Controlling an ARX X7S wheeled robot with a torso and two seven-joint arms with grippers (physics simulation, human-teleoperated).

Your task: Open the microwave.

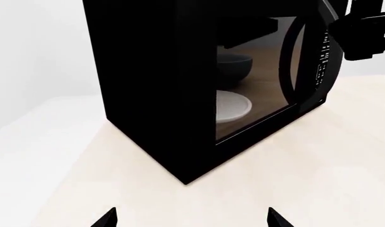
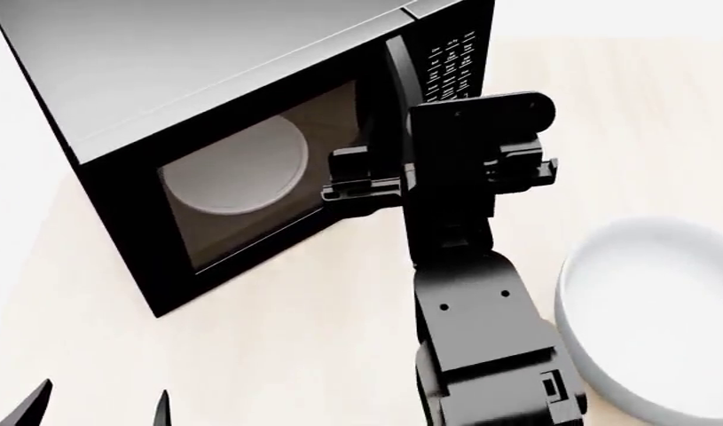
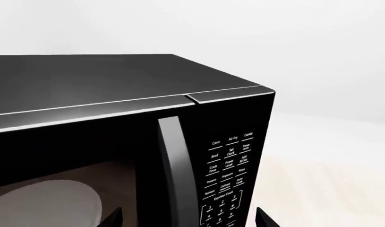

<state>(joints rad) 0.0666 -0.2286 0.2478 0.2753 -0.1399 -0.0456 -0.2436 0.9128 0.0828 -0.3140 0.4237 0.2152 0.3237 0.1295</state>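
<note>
The microwave (image 2: 219, 106) is a black box with a grey top, standing at an angle on the pale counter (image 2: 278, 337). Its door lies flush with the body. Through the tinted window the white turntable (image 2: 237, 169) shows. In the right wrist view the vertical handle (image 3: 176, 165) and the white-labelled keypad (image 3: 230, 175) both sit between the tips of my right gripper (image 3: 189, 218), which is open and close in front of them. My left gripper (image 1: 192, 220) is open and holds nothing, low over the counter, well short of the microwave's near corner (image 1: 186, 179).
A large white bowl (image 2: 657, 311) sits on the counter to the right of my right forearm (image 2: 485, 346). Bare counter lies in front of the microwave and around my left gripper (image 2: 95, 408).
</note>
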